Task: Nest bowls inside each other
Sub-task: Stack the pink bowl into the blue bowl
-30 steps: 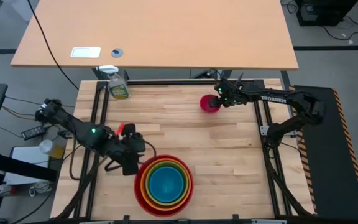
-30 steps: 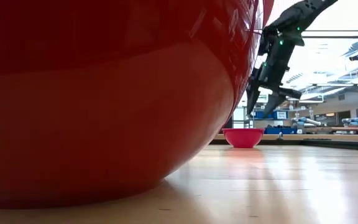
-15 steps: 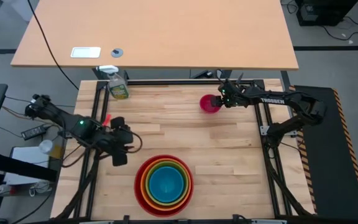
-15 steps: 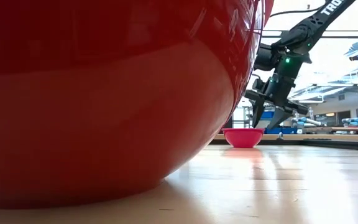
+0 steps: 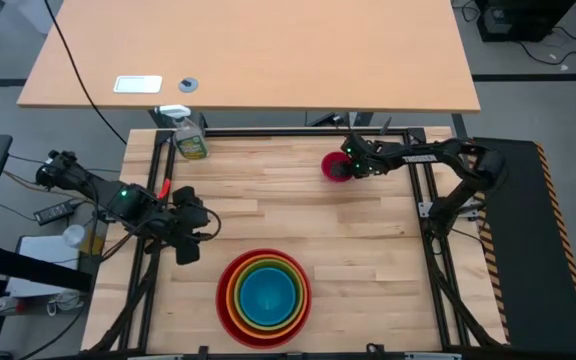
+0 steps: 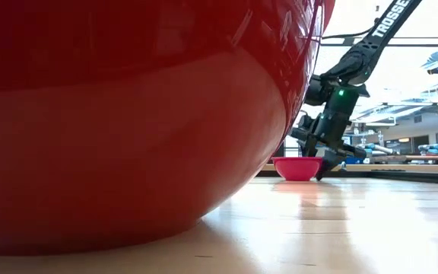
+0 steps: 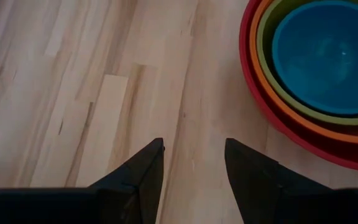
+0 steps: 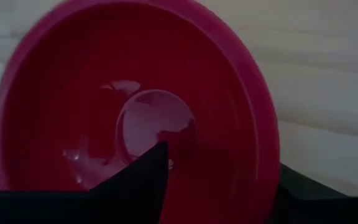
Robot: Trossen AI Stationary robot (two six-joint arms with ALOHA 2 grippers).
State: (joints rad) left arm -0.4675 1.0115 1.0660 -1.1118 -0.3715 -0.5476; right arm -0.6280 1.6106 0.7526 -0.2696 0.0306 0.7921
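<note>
Four bowls sit nested near the table's front edge: red (image 5: pixel 224 300) outermost, then orange, lime green and blue (image 5: pixel 265 296). The red bowl's wall (image 6: pixel 128 114) fills most of the low view. The small magenta pink bowl (image 5: pixel 334 168) rests upright on its base at the far right. My right gripper (image 5: pixel 347 166) is down at its right rim, open, one finger inside the bowl and one outside. My left gripper (image 5: pixel 186 252) hangs open above bare wood, left of the stack (image 7: pixel 328 56). My right gripper comes at the pink bowl from above, slanting in from the table's right. One finger (image 8: pixel 148 174) stands inside the bowl and the other (image 8: pixel 300 186) outside, with the right rim (image 8: pixel 263 155) between them. I cannot tell whether either finger touches the wall.
A green spray bottle (image 5: pixel 190 140) stands at the far left corner of the table. A large tan desk (image 5: pixel 248 50) lies beyond the far edge. Bare wood stretches between the pink bowl and the stack.
My right gripper has come down onto the pink bowl's right rim, so that its fingers now straddle the wall. My left gripper has drawn back from the stack's left side toward the table's left edge. No bowl has moved.
</note>
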